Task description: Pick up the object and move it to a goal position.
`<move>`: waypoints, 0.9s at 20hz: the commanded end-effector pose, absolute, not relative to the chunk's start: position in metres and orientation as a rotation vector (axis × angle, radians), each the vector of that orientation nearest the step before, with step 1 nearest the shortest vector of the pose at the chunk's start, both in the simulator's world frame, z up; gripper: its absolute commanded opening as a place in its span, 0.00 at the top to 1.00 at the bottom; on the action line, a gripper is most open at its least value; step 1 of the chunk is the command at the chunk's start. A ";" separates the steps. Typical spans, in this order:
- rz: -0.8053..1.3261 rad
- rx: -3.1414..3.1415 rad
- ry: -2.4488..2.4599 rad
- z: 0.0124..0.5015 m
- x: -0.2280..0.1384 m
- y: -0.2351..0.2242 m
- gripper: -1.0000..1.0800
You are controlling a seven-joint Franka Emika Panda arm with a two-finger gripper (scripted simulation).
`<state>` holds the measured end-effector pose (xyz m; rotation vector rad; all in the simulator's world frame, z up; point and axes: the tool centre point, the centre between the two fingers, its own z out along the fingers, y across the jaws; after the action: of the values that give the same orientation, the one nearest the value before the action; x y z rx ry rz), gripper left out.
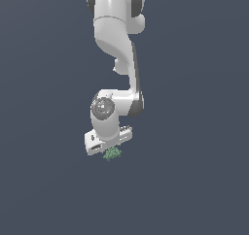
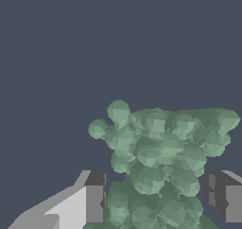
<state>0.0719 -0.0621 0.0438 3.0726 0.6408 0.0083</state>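
The object, a green bumpy cluster, is seen directly beneath the gripper, lodged between the two fingertips. The jaws are narrowed against its sides; whether it is lifted cannot be told.

one robot arm, one end effector, one green bumpy cluster
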 end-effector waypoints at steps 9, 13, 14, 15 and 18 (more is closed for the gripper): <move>0.000 3.075 0.645 0.050 0.068 -0.058 1.00; 0.000 3.075 0.645 0.067 0.064 -0.054 1.00; 0.000 3.075 0.645 0.073 0.063 -0.053 1.00; 0.000 3.075 0.645 0.079 0.062 -0.051 1.00; -0.001 3.074 0.645 0.101 0.057 -0.046 1.00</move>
<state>0.0591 -0.0488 0.0894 3.0750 0.6442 -0.0026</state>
